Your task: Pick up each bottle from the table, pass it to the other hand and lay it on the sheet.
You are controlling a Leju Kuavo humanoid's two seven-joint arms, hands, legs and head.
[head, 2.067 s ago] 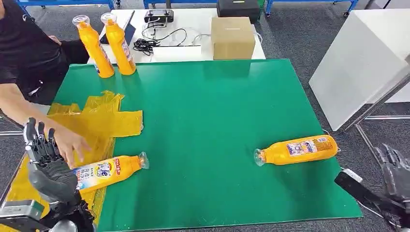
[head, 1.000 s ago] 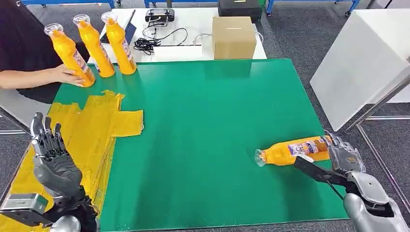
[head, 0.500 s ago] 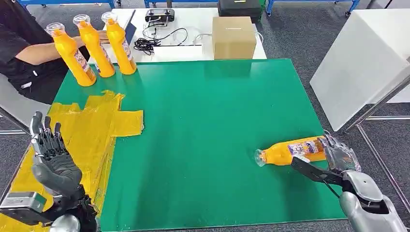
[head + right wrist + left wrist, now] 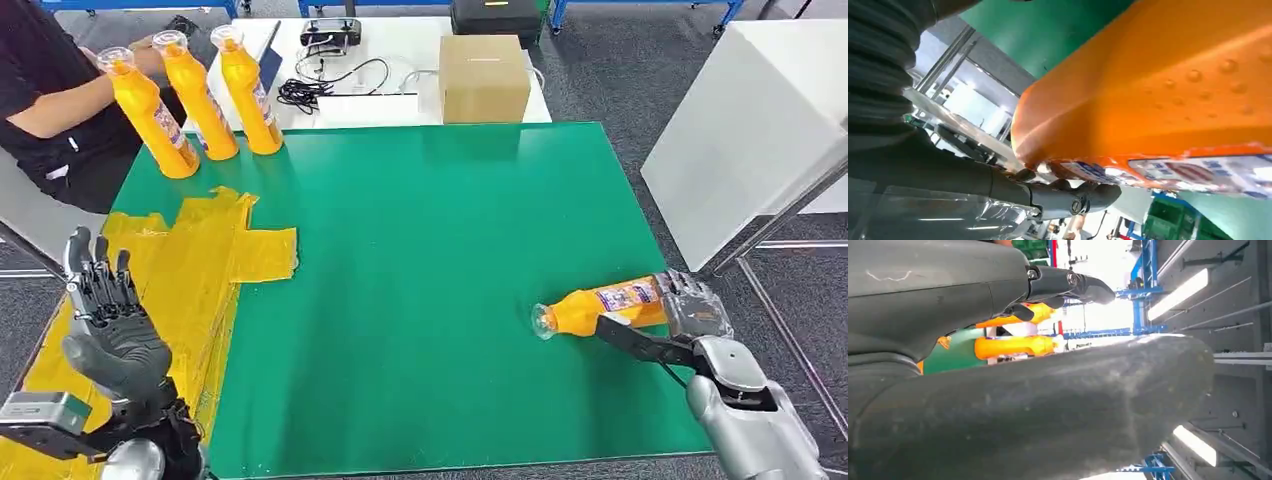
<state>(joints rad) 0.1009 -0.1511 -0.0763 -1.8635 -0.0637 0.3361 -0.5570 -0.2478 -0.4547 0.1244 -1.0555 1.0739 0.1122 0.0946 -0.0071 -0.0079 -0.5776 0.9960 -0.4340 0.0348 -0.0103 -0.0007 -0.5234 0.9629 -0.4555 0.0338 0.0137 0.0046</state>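
Observation:
An orange bottle [image 4: 598, 304] with a printed label lies on the green table mat [image 4: 420, 250] at the right. My right hand [image 4: 690, 310] grips its base end, thumb under it and fingers over it; the neck points left. The right wrist view has the orange bottle [image 4: 1168, 90] close up with a finger [image 4: 1068, 197] curled around it. My left hand [image 4: 108, 320] stands open, palm up, over the yellow sheet [image 4: 190, 260] at the left. Three more orange bottles [image 4: 195, 95] stand upright at the mat's far left corner.
A person's arm [image 4: 60, 105] reaches toward the standing bottles at the far left. Behind the mat a white table [image 4: 400, 60] carries a cardboard box [image 4: 483, 77], cables and a tablet. A white panel [image 4: 750, 120] stands at the right.
My right hand came in from the lower right and closed on the lying bottle, whose base has shifted up slightly. The person took a bottle off the sheet and stood it with the others.

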